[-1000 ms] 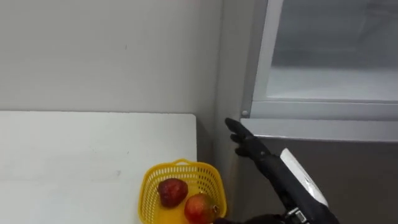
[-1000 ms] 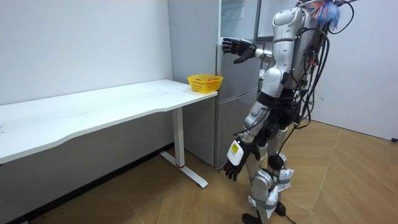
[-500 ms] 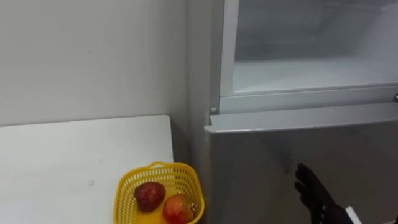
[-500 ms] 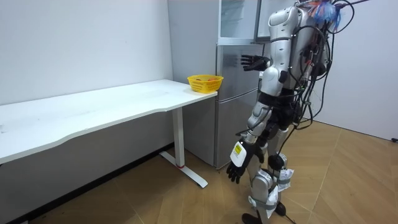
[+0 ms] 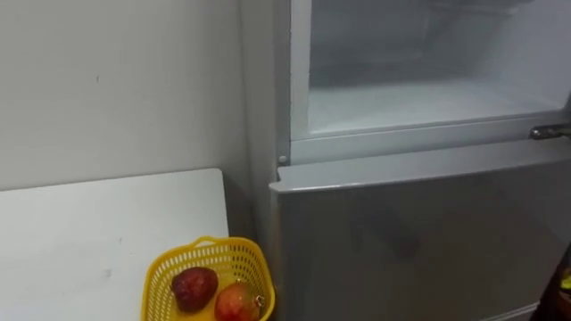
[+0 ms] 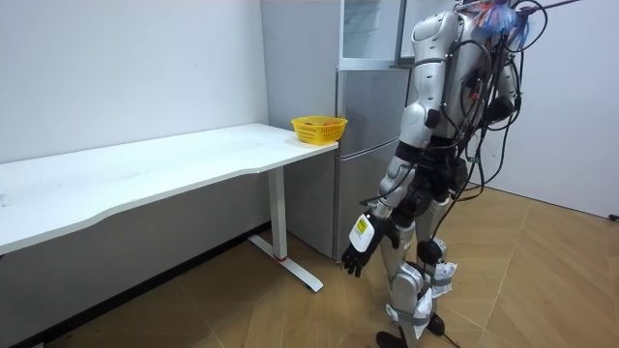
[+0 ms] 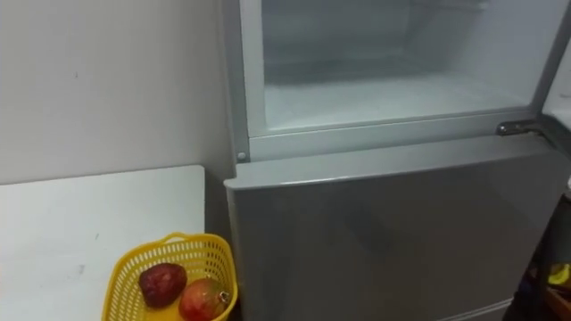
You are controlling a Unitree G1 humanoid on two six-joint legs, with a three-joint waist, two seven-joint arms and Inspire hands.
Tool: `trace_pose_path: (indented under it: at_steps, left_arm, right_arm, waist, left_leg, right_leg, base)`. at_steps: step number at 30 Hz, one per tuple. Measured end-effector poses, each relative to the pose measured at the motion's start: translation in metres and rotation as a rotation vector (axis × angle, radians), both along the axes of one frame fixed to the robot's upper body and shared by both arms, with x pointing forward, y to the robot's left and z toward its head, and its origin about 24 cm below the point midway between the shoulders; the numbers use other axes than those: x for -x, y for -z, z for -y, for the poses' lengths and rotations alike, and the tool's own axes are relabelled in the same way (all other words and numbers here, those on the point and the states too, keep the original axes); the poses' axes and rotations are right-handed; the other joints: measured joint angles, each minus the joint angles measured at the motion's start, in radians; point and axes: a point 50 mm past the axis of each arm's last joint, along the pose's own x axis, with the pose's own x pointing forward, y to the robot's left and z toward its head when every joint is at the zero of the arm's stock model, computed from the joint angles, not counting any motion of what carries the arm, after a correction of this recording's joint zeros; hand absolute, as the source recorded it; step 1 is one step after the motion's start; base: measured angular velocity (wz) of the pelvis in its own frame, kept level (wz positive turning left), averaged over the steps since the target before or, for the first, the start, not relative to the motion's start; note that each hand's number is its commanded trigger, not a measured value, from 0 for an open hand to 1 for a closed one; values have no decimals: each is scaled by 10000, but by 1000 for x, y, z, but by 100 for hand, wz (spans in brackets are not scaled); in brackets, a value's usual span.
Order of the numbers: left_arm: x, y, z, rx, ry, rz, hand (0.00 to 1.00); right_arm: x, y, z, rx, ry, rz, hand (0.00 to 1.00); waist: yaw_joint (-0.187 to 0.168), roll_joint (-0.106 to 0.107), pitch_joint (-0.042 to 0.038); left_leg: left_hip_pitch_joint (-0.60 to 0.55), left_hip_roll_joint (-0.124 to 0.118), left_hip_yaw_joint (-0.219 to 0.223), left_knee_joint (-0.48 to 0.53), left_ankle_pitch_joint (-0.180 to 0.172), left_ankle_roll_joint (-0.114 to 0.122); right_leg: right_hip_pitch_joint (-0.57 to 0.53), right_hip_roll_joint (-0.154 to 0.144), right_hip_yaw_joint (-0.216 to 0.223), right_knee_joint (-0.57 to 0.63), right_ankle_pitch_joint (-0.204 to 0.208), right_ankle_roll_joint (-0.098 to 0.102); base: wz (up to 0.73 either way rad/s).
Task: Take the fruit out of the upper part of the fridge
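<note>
The grey fridge (image 5: 410,232) fills the right of the eye views. Its upper compartment (image 5: 419,98) stands open, with a bare white shelf and nothing on the part that shows. In the room view I stand right in front of the fridge (image 6: 366,106). My left hand (image 6: 356,253) hangs beside my thigh, fingers relaxed and holding nothing. My right hand (image 7: 555,290) is out of the eye views.
A yellow basket (image 5: 207,243) sits on the white table (image 5: 89,232) by the fridge's left side. It holds a dark red fruit (image 5: 194,287) and a red-yellow one (image 5: 235,303). A metal hinge (image 5: 549,131) juts out at the compartment's right edge.
My right arm has dropped from the fridge front out of the eye views. The eye views have swung right toward the fridge. In the room view the left hand swung slightly forward.
</note>
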Motion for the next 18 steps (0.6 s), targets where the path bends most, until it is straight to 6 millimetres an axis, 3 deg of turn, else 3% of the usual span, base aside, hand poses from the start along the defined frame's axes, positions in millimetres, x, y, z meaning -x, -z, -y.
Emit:
trace_pose_path:
  at_steps: [4, 8, 14, 18]
  left_arm:
    - [2, 0, 0, 12, -158, 14, 0]
    - [3, -1, -2, -18, -403, 28, 0]
    - [4, -6, -15, -154, -1248, 384, 0]
    - [2, -8, -21, -170, -1550, 555, 0]
  right_arm:
    - [32, 33, 16, -1478, 2396, -1474, 0]
    - [52, 43, 36, -3191, 5853, -1414, 0]
    - [42, 31, 62, -5333, 9881, 728, 0]
    - [20, 12, 78, -5917, 10816, 2443, 0]
  waist:
    - [-165, -45, -12]
    - [-228, -78, 7]
    - [-362, -290, 40]
    - [-424, -335, 24]
  left_leg:
    - [57, -19, 1, -18, -5, -8]
    - [186, -15, 8, -1, -5, -8]
    - [238, -69, -16, 12, -10, -17]
    - [163, -87, -15, 61, -9, -17]
  right_leg:
    - [59, 4, -10, -8, -20, 1]
    - [222, 3, -20, -44, -45, 1]
    - [137, -51, -50, 292, -281, -3]
    - [38, -67, -40, 319, -280, 5]
  base:
    - [2]
    - [0]
    - [4]
    - [0]
